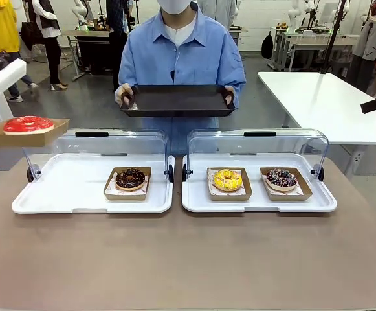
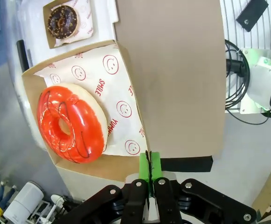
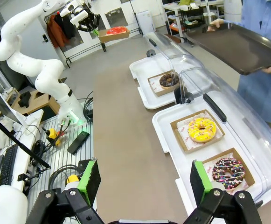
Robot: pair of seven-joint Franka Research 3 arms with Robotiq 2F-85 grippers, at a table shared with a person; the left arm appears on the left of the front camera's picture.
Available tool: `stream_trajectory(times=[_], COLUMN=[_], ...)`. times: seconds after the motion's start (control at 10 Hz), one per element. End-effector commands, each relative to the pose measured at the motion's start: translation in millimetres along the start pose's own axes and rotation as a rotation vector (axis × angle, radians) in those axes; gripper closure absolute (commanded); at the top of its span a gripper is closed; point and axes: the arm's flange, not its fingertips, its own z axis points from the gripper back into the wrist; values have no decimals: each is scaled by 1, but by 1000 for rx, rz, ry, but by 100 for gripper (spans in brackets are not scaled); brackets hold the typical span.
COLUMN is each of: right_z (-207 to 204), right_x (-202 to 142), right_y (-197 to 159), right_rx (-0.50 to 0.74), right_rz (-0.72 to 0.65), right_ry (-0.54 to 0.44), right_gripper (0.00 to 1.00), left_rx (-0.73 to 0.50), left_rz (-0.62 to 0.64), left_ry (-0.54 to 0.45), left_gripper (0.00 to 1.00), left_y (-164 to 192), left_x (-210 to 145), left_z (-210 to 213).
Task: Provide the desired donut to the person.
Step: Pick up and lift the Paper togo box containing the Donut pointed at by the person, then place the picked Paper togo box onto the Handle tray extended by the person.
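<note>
Indoors, a brown table [image 1: 188, 265] fronts the person [image 1: 181, 58] and grey floor [image 1: 265, 97].

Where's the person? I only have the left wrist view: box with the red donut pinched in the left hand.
Observer: At the far side, middle. The person holds out a black tray.
Operator: Box near it?
Observer: No. The box is up at the robot's far left, beside the left display case.
Operator: Right hand?
Observer: The right hand is open, holding nothing.
</note>
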Motion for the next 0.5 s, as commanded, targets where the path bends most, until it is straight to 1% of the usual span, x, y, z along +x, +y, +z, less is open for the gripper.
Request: stream_trajectory(times=[0.0,0.1,0.2,0.4], right_z=[0,0,0,0], right_x=[1,1,1,1], right_y=[1,1,1,1], right_rx=[5,5,5,5], right_rz=[6,6,6,6], right_ry=[-8,-8,-8,-8], right_gripper=[0,0,0,0], left_rx=[-34,-23,-7,-7], left_rz=[19,-2,1,1], left_ry=[7,22,0,0], left_gripper=[100,100,100,100], left_y=[17,18,6,6], left_x=[5,4,1,1], left_z=[5,-4,3,3])
